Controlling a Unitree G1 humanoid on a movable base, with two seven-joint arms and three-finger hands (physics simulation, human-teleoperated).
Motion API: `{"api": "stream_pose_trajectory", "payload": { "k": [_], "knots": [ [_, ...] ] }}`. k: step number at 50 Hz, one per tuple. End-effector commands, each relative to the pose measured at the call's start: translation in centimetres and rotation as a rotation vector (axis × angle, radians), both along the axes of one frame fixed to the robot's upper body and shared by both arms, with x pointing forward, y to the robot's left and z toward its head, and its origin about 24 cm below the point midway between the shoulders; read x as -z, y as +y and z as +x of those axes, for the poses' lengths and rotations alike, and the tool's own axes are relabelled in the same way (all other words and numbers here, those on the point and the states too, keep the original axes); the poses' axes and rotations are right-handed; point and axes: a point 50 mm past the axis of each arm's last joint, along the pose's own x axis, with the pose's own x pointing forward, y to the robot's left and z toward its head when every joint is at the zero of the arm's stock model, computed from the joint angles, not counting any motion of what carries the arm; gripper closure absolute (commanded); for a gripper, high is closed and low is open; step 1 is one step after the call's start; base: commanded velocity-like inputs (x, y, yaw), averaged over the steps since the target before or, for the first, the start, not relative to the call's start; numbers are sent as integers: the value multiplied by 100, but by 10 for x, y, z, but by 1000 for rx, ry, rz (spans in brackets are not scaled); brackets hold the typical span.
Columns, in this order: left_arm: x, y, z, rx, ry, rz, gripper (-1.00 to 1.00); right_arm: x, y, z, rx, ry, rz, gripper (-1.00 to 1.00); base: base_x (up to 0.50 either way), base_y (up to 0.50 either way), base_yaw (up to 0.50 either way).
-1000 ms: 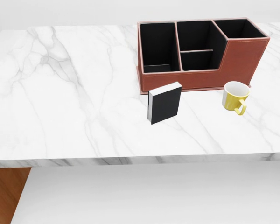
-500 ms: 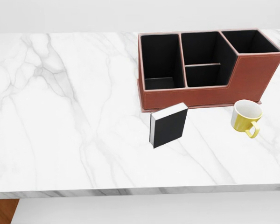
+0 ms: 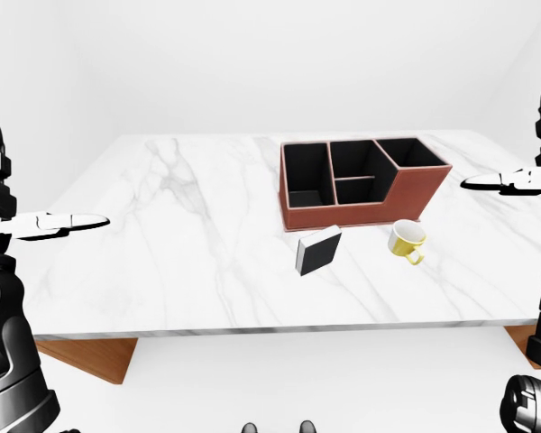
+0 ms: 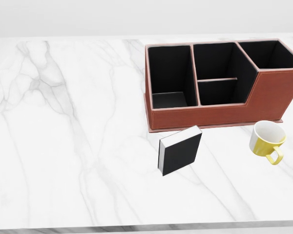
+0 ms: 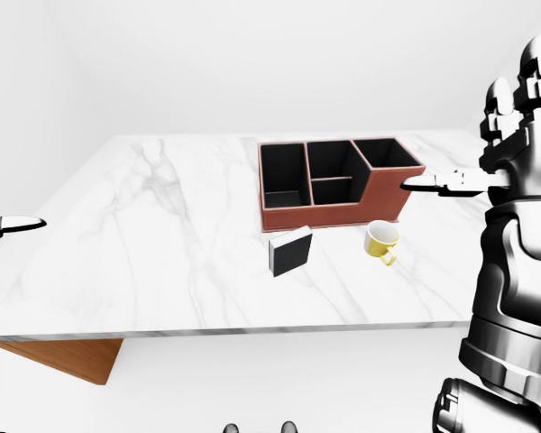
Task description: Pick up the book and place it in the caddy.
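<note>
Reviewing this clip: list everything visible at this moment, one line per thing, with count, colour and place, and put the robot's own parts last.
book: one, black cover with white page edges, standing on the table just below the caddy's left end in the head view, apart from it.
caddy: one, reddish-brown outside, black inside, several compartments, upper right of the head view.
mug: one, yellow with white inside, right of the book, below the caddy's right end.
table: one, white marble top; a brown base shows under its edge in the eye views.
left hand: one, black and silver, fingers open, off the table's left side, holding nothing.
right hand: one, black and silver, fingers open, raised at the right, holding nothing.
</note>
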Motion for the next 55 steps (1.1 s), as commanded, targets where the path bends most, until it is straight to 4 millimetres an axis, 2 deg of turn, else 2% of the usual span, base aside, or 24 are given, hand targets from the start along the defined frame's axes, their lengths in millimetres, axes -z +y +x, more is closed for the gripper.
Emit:
{"api": "stream_pose_trajectory", "payload": {
  "k": [1,21,55],
  "knots": [
    [0,0,0,-1,1,1,-100,3,0,2,2,19,-10,-100,0,0,0],
    [-1,-1,0,0,-3,3,-100,2,0,1,-1,11,-4,-100,43,0,0],
    [0,0,1,0,2,0,-100,0,0,0,-5,-2,10,-100,6,0,0]
  ]
}}
